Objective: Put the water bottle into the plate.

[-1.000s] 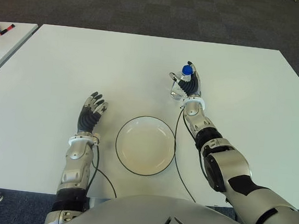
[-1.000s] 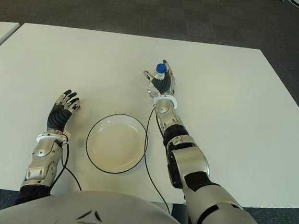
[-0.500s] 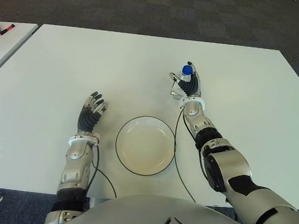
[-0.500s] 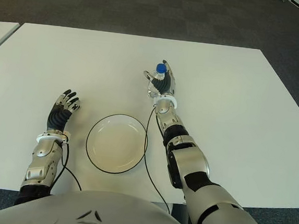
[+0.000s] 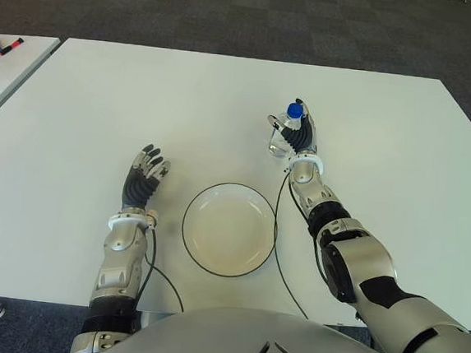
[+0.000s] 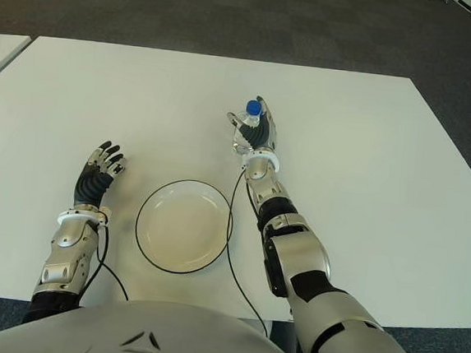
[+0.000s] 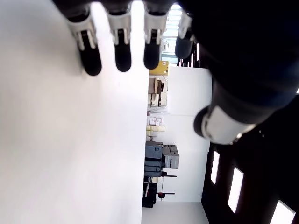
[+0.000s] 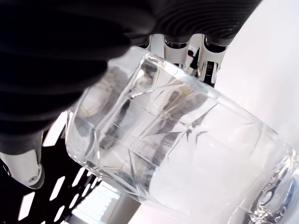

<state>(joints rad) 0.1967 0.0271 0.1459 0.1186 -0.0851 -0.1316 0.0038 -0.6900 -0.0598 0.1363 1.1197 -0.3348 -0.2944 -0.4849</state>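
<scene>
Progress stood at the grasping stage, by my reading. The right hand was still open around the water bottle, which stood upright with its blue cap showing above the fingers. The right wrist view showed the clear ribbed body of the bottle pressed close against the dark palm, fingers still spread behind it, so there was no firm grip yet. Whether the bottle's base was on the table or just off it, I could not tell.

The plate, a pale dish with a dark rim, sat nearer the robot's body than the bottle and a little to the left of it, with nothing in it. A thin black cable ran along its right edge. So the pick was not yet done, and what remained, as I judged it, was closing the hand on the bottle, the carry toward the plate, the setting down inside the rim, and the release.

The left hand showed just left of the plate, fingers spread loosely and holding nothing.

As for writing, I saw no label or brand on the bottle. Markers lay on a neighbouring table at far left, their print too small to read.
</scene>
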